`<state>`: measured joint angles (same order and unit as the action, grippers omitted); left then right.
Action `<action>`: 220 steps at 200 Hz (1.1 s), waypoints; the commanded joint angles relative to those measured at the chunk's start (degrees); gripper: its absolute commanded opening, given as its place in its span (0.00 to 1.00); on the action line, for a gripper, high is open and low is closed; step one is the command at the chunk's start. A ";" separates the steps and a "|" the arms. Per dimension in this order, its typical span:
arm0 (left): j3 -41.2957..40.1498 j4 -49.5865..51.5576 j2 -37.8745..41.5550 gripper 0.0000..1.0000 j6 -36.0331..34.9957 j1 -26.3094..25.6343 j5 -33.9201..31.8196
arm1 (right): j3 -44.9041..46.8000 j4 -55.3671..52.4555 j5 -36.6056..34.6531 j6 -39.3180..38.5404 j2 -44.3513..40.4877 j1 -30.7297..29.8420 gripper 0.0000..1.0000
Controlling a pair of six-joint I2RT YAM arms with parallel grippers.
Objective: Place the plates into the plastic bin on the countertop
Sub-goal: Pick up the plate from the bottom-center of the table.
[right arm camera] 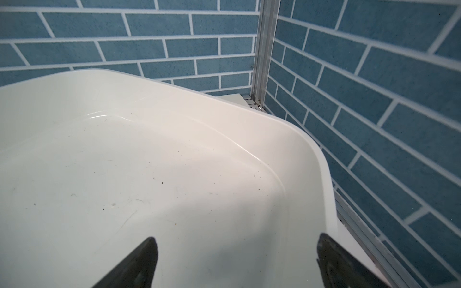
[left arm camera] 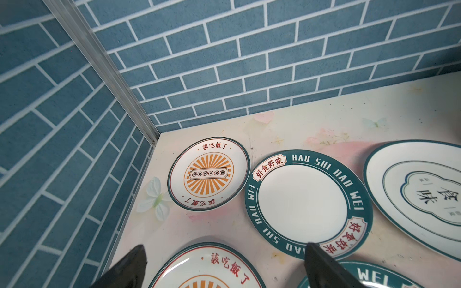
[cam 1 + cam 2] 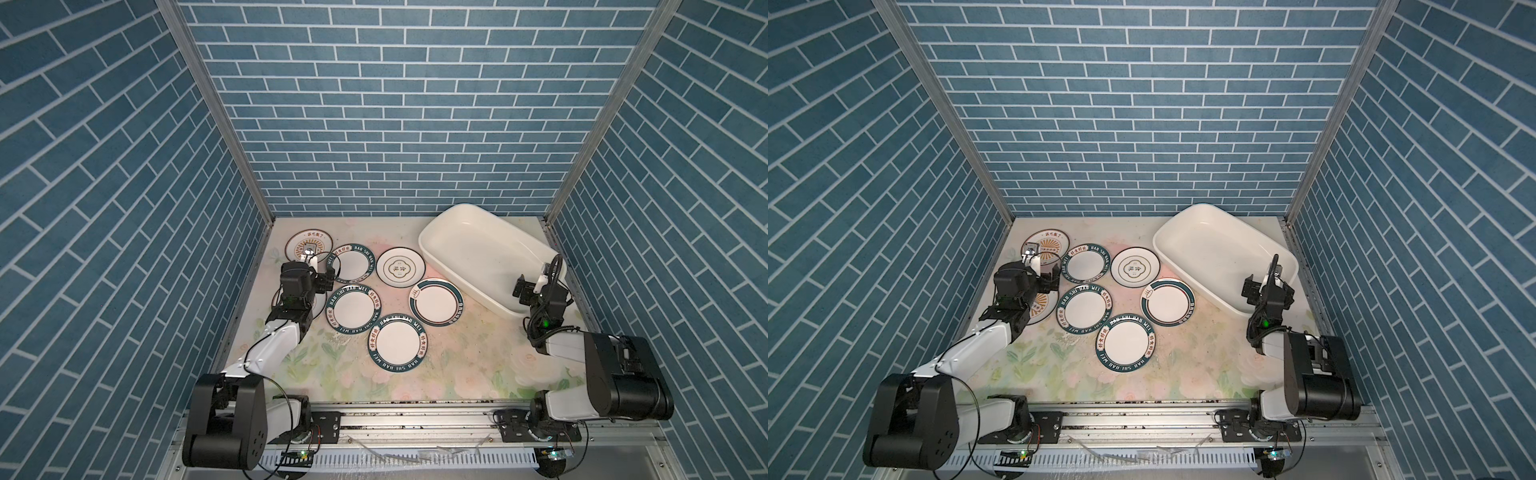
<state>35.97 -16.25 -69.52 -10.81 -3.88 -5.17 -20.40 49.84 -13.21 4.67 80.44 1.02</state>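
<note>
**Operator:** Report the left jaws.

**Technician:** Spread wide, gripping nothing. In the left wrist view, the 2 dark fingertips [image 2: 134,264] stand on either side of the near sunburst plate [image 2: 207,270] and above it. They are not in contact with it. In both top views, the left arm [image 3: 291,299] covers most of that plate.

**Operator:** Report the right jaws.

**Technician:** Spread wide, empty. They hang over the near right end of the plastic bin [image 3: 465,245]. In the right wrist view, 1 fingertip [image 1: 142,259] sits over the bin floor and the other at its rim.

**Operator:** Plate locations?

**Technician:** All 7 plates lie flat on the surface [image 3: 374,386], outside the bin.
- The far sunburst plate [image 3: 308,249] is in the far left corner.
- The far lettered plate [image 3: 353,262] is just beside the left jaws.
- The middle lettered plate [image 3: 354,308] and the near lettered plate [image 3: 397,341] lie toward the centre.
- The quatrefoil plate [image 3: 401,267] and the ring plate [image 3: 436,301] lie just beside the bin's left wall, well apart from the right jaws.
</note>
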 commanded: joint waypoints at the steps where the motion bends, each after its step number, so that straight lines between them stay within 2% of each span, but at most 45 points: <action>1: 3.27 14.29 0.55 1.00 -3.31 0.28 3.53 | -0.42 -5.50 -2.38 0.91 -2.94 -0.13 0.99; 36: 7.24 21.46 0.95 1.00 -3.87 0.28 5.40 | -0.30 -9.75 -5.69 2.68 -13.16 -0.23 0.98; 57: 10.40 26.94 0.91 1.00 -4.05 0.28 7.43 | -7.59 -26.50 -6.43 6.70 -18.92 -0.50 0.99; 69: 12.61 30.49 0.83 0.99 -3.81 0.28 8.51 | -12.88 -37.94 -7.69 11.94 -20.62 -0.80 0.99; 87: 16.04 35.95 0.62 1.00 -3.16 0.19 9.95 | -19.97 -55.41 -4.47 16.47 -21.53 -1.12 0.99; 122: 23.04 45.71 -0.72 1.00 -2.57 0.02 11.69 | -26.04 -71.07 -2.43 17.11 -25.20 -7.06 0.99; 143: 28.17 51.96 -2.49 1.00 -1.45 -0.16 11.06 | -30.38 -80.44 1.67 18.05 -25.10 -10.82 0.98; 159: 32.09 55.94 -3.98 1.00 -0.49 -0.16 10.95 | -32.13 -85.68 4.40 18.81 -24.18 -15.24 0.90; 179: 35.23 57.85 -4.65 1.00 2.35 -0.16 9.49 | -31.39 -89.65 7.97 22.08 -25.24 -20.98 0.86; 196: 36.01 58.00 -4.09 1.00 4.19 -0.16 9.98 | -29.30 -90.59 13.83 26.19 -27.43 -24.68 0.82; 220: 35.34 56.87 -2.69 0.99 5.66 -0.16 12.59 | -25.96 -90.85 17.83 33.81 -31.52 -30.12 0.82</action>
<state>71.02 38.24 -73.52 -8.08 -4.03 5.39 -49.30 -36.14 -2.68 27.83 53.25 -25.10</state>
